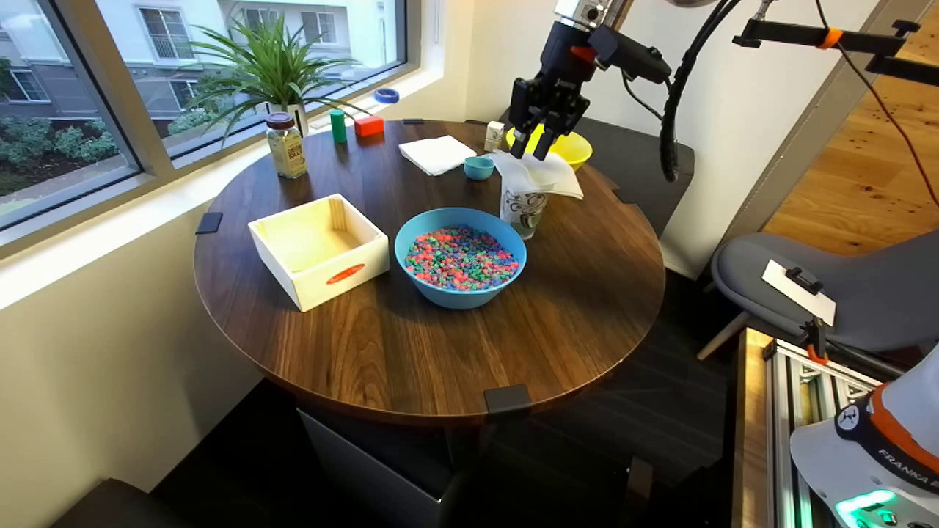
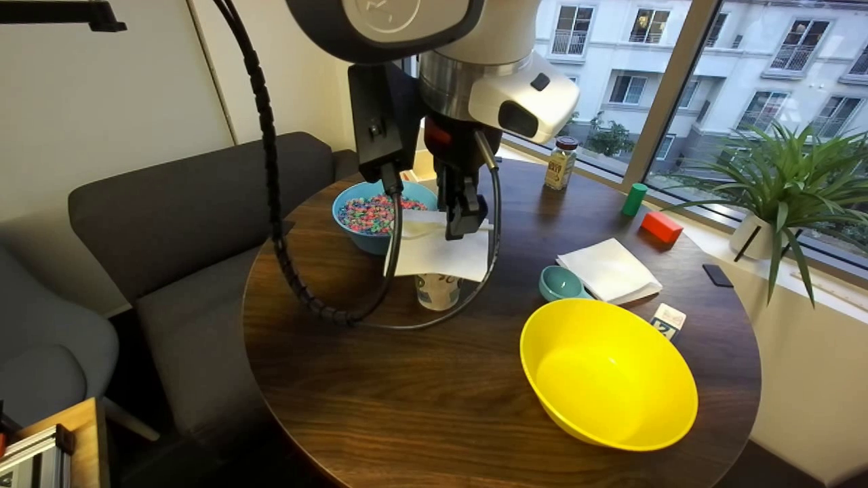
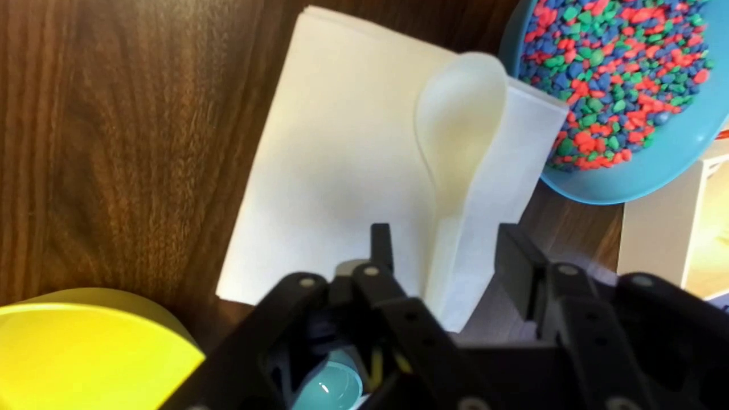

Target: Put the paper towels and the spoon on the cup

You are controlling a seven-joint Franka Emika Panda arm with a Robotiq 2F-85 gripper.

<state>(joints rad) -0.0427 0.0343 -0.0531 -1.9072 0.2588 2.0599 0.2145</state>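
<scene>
Hovering tool point(image 3: 445, 242): poised above the patterned cup point(image 1: 522, 213) with fingers point(image 3: 381, 242) parted, one to each side of the handle of the cream-white spoon point(image 3: 453, 182) in the wrist view.
Spoon: lying on white paper napkins point(image 3: 330, 171), with bowl end at one edge.
Napkins on the cup: spread across the mouth, overhanging the rim.
Patterned cup: standing upright on the round wooden surface point(image 1: 411, 352), just beside the blue bowl point(image 1: 458, 299) of coloured bits point(image 1: 462, 257).
Wooden box point(image 1: 312, 292): just beside the blue bowl, on the side away from the cup.
Other white napkins point(image 2: 607, 268): flat, just beside the small teal bowl point(image 2: 561, 283).
Yellow bowl point(image 2: 609, 376): near the number block point(image 2: 668, 320).
</scene>
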